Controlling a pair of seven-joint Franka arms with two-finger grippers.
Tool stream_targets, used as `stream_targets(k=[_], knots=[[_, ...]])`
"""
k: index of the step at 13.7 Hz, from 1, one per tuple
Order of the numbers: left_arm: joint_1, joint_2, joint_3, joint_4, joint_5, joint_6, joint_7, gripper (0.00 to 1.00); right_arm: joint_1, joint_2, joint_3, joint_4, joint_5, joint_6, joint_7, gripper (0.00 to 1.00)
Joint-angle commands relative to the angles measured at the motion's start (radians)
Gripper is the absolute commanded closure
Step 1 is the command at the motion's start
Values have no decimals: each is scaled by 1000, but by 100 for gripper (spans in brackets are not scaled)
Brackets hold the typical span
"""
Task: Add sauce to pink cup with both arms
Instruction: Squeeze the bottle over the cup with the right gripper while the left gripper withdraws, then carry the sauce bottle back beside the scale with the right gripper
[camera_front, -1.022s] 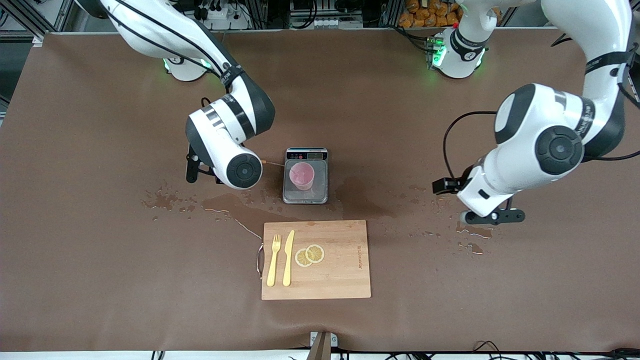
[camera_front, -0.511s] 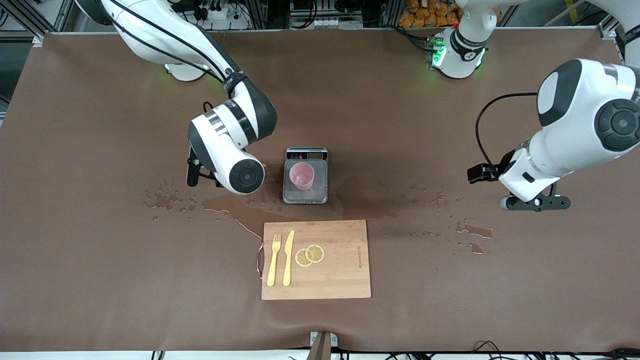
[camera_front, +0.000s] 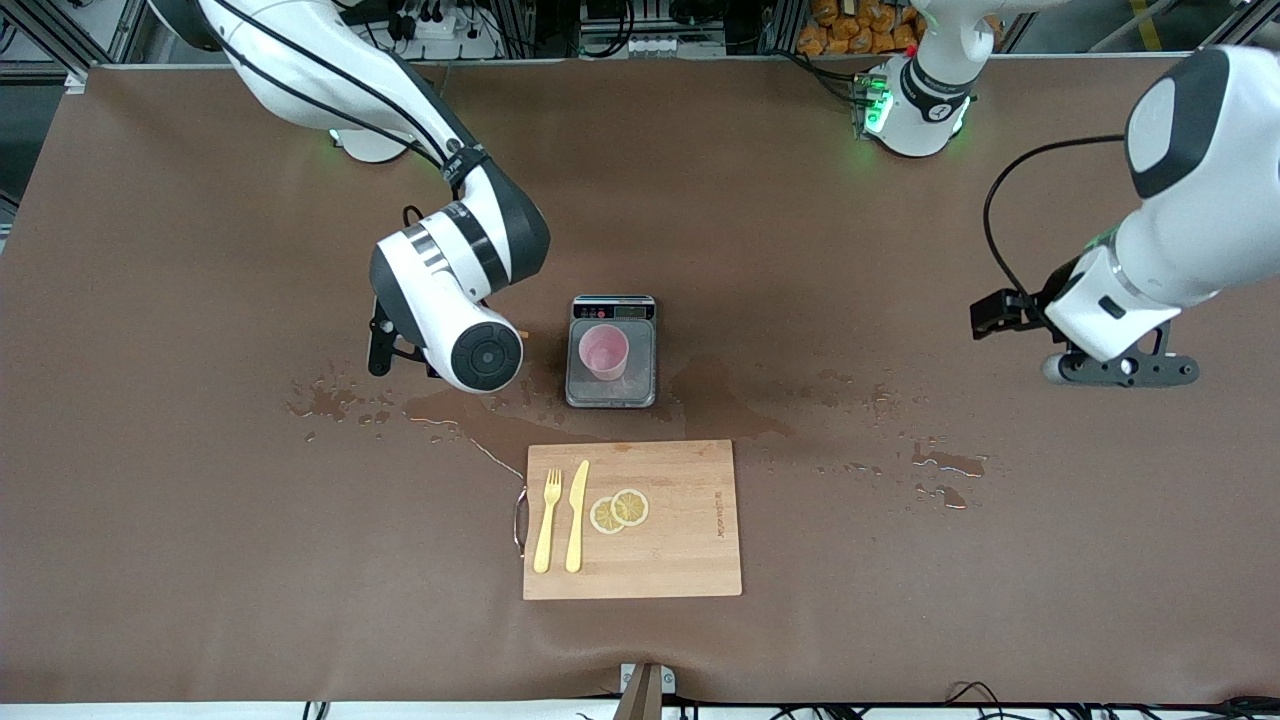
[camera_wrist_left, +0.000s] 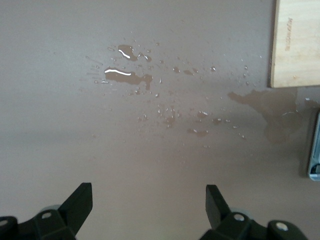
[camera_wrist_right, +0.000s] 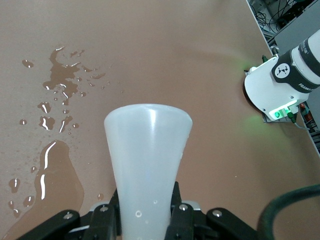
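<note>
Brown table (camera_front: 200, 520), wet patches; pink cup (camera_front: 604, 352) sitting on grey scale (camera_front: 611, 390), just farther than cutting board (camera_front: 680, 560). Right gripper (camera_front: 400, 345) hanging beside the scale, left gripper (camera_front: 1120, 368) over the left arm's end. Left wrist: fingers (camera_wrist_left: 80, 207) spread wide, gripping nothing. Right wrist: jaws clamping the sauce (camera_wrist_right: 148, 165).

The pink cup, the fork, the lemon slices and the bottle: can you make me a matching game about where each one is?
Things:
1. pink cup
2. fork
3. lemon slices
4. bottle

Places:
A. in the right claw
B. on the scale
C. beside the knife, toward the right arm's end
D. beside the knife, toward the left arm's end

Pairs: 1-B, 2-C, 3-D, 4-A
</note>
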Motion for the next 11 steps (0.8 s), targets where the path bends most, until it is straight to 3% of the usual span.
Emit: stream_targets(k=[1, 11], knots=[[-35, -87, 43, -40, -18, -40, 22, 0, -35, 0, 10, 38, 18, -27, -32, 84], [-131, -201, 195, -26, -6, -149, 62, 0, -356, -30, 13, 38, 352, -20, -550, 77]])
